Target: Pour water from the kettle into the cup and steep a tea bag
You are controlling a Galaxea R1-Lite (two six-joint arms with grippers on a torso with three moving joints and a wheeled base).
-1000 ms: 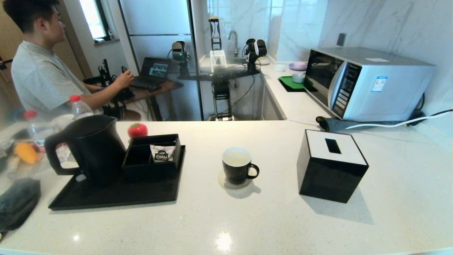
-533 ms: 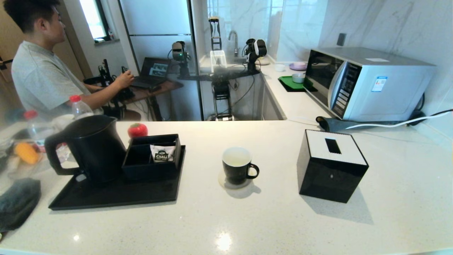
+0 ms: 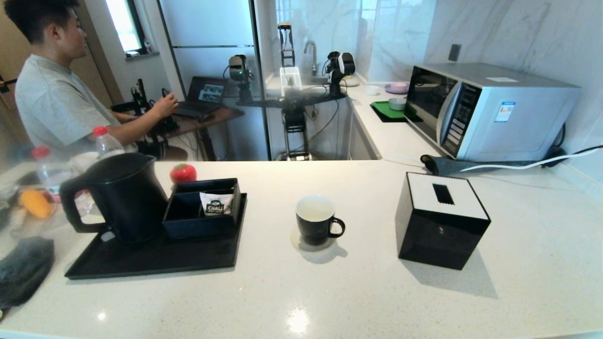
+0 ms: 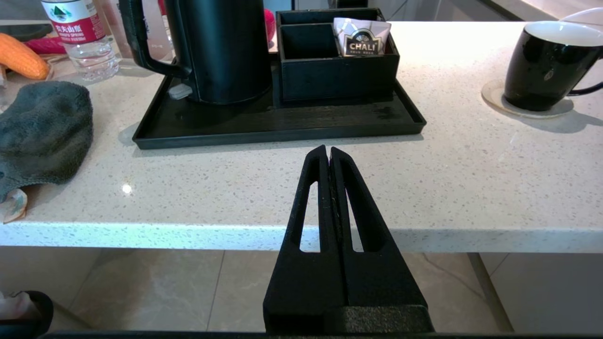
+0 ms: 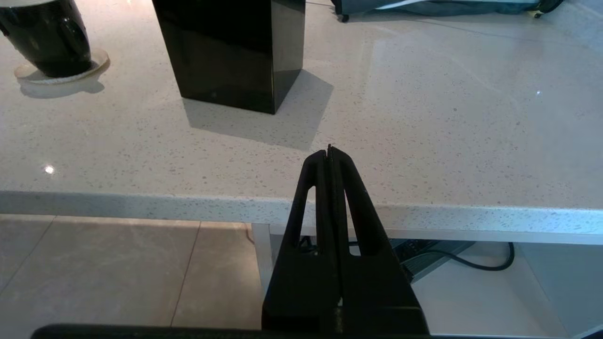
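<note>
Your kettle (image 3: 123, 195) stands upright at the left end of the black tray (image 3: 155, 261) on the pale speckled desk (image 3: 330, 292): a matte black tapered body with a black lid, its big loop handle facing away from the cup. Just beside it on the same tray sits the black compartment box (image 3: 200, 212), and a white sachet (image 3: 215, 203) printed "CHALI" leans inside one compartment. Your cup (image 3: 316, 220) is well apart from the tray, near the middle of the desk, upright on a pale round coaster (image 3: 301, 244); it is glossy black outside, white inside, with its small ear handle turned toward the black tissue box (image 3: 440, 221), which stands near it on the right. You cannot see a mesh tea bag in any view. Your left claw (image 4: 328, 151) hangs off the near edge of the desk in front of the tray, its fingers pressed together on nothing. Your right claw (image 5: 328, 149) hangs off the near edge in front of the tissue box, likewise pressed together and empty.
</note>
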